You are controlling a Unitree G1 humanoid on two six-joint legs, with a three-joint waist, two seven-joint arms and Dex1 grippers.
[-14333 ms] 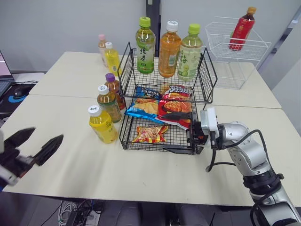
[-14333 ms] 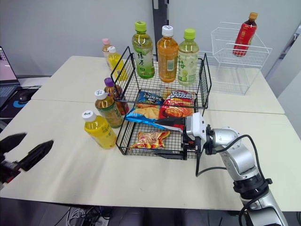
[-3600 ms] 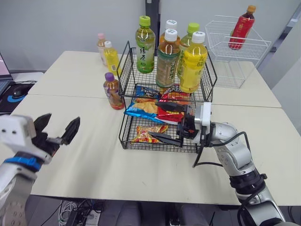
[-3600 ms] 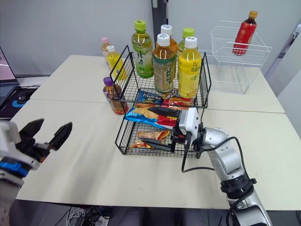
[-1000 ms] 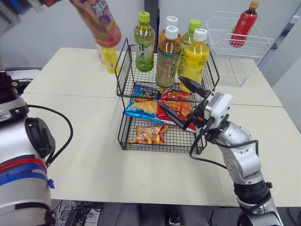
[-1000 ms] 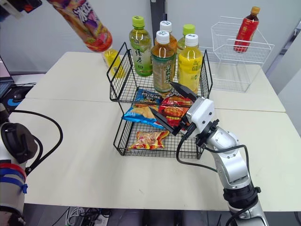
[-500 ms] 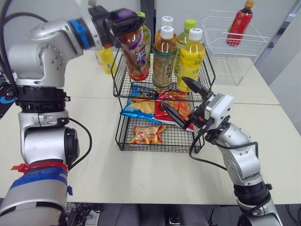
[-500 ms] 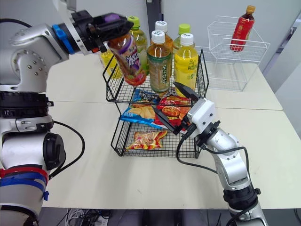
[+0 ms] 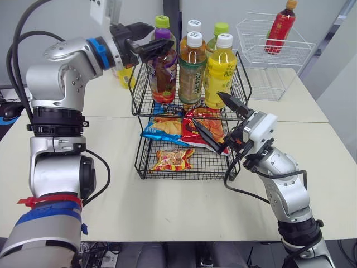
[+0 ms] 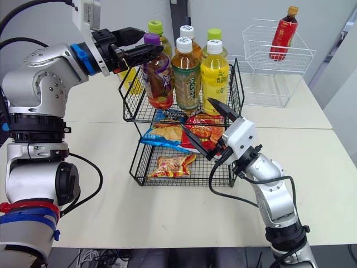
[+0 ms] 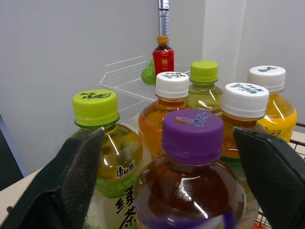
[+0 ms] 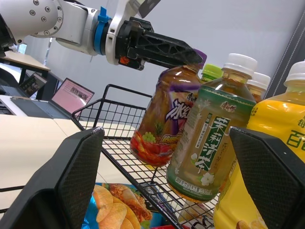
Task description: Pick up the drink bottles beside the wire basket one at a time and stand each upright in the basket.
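Observation:
The black two-tier wire basket [image 10: 179, 182] stands mid-table. Several drink bottles stand upright on its top tier, among them a purple-capped bottle [image 10: 157, 78] at the front left, a white-capped tea bottle [image 10: 185, 70] and a yellow bottle [image 10: 215, 72]. My left gripper [image 10: 152, 42] is open at the purple cap, one finger on each side, clear of it; the left wrist view shows the purple-capped bottle [image 11: 190, 191] between the spread fingers [image 11: 78, 167]. My right gripper [image 10: 209, 121] hangs open in front of the basket's right side, holding nothing.
Snack bags [image 10: 167, 134] lie on the basket's lower tiers. A small yellow bottle [image 9: 124, 75] stands on the table behind my left arm. A white wire basket [image 10: 279, 61] with a red bottle [image 10: 280, 33] sits at the back right.
The purple-capped bottle went from tilted in my left gripper to upright on the top tier. The left gripper has opened around it. The right gripper moved up a little earlier on.

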